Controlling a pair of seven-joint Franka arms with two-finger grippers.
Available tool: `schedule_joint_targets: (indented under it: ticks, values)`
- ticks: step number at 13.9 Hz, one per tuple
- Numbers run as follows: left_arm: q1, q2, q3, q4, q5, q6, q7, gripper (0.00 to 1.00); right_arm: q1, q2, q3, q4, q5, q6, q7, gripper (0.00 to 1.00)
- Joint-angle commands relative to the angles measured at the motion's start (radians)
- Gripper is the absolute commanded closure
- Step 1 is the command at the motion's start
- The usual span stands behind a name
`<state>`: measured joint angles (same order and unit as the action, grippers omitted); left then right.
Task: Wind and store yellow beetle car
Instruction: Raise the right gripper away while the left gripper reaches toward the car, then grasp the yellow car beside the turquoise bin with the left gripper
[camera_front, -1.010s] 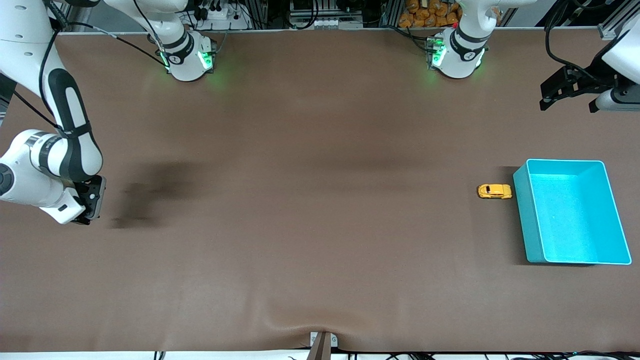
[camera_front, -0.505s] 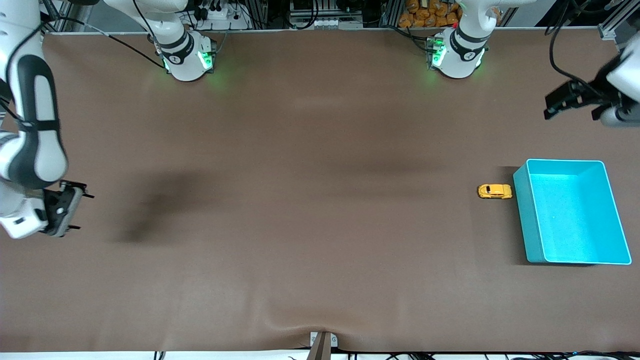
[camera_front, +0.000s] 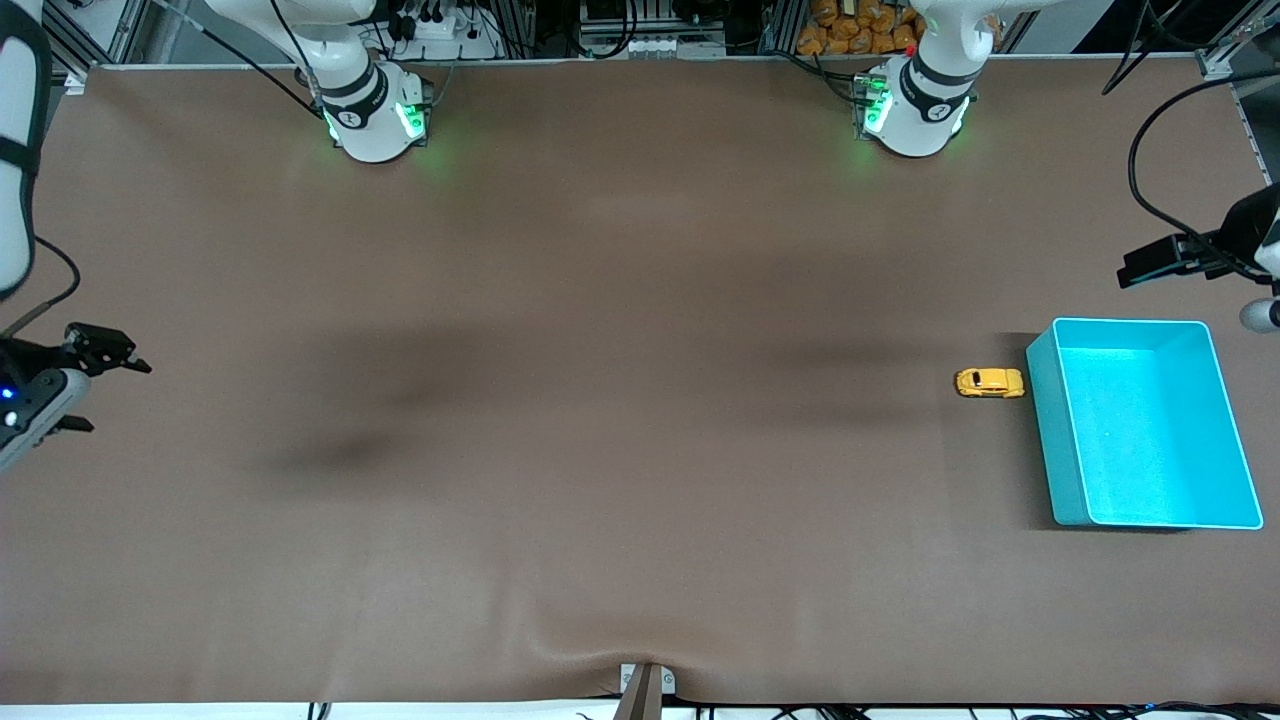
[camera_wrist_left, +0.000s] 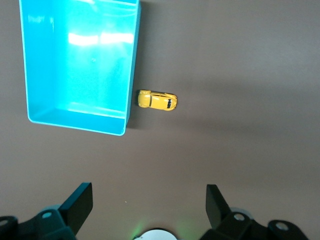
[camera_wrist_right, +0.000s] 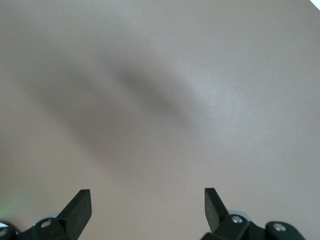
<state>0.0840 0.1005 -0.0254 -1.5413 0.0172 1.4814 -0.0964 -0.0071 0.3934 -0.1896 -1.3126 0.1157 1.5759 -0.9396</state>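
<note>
The yellow beetle car (camera_front: 990, 382) stands on its wheels on the brown table, close beside the turquoise bin (camera_front: 1050, 440) on the side toward the right arm's end. In the left wrist view the car (camera_wrist_left: 157, 100) sits by the bin's wall (camera_wrist_left: 131, 75). My left gripper (camera_front: 1140, 268) hangs open and empty over the table edge at the left arm's end, by the bin's corner; its own view shows it as the left gripper (camera_wrist_left: 149, 200). My right gripper (camera_front: 110, 395) is open and empty over bare table at the right arm's end, also seen as the right gripper (camera_wrist_right: 148, 200).
The bin holds nothing that shows. Both arm bases (camera_front: 375, 115) (camera_front: 912, 110) stand along the table's edge farthest from the front camera. A small bracket (camera_front: 645, 685) sits at the nearest edge.
Both arms have swung outward: the right gripper has moved toward the right arm's end of the table and turned, the left gripper has slid toward the bin's corner. Car and bin are unmoved.
</note>
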Motion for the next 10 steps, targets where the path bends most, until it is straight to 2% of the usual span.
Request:
schedule_joint_targets:
  ticks: [1, 3, 5, 10]
  values:
    - [0.007, 0.041, -0.008, 0.004, 0.021, 0.011, -0.154, 0.0, 0.01, -0.001, -0.007, 0.088, 0.006, -0.08, 0.12, 0.0]
    - [0.01, 0.051, -0.011, -0.023, 0.02, 0.032, -0.232, 0.0, 0.007, -0.011, -0.011, 0.136, 0.002, -0.094, 0.127, 0.0]
    - [0.013, 0.041, -0.011, -0.097, 0.02, 0.088, -0.311, 0.0, -0.013, -0.019, -0.013, 0.173, 0.009, -0.096, 0.139, 0.0]
    - [0.023, -0.024, -0.011, -0.363, 0.02, 0.357, -0.523, 0.0, -0.002, -0.082, -0.005, 0.174, 0.006, -0.099, 0.488, 0.0]
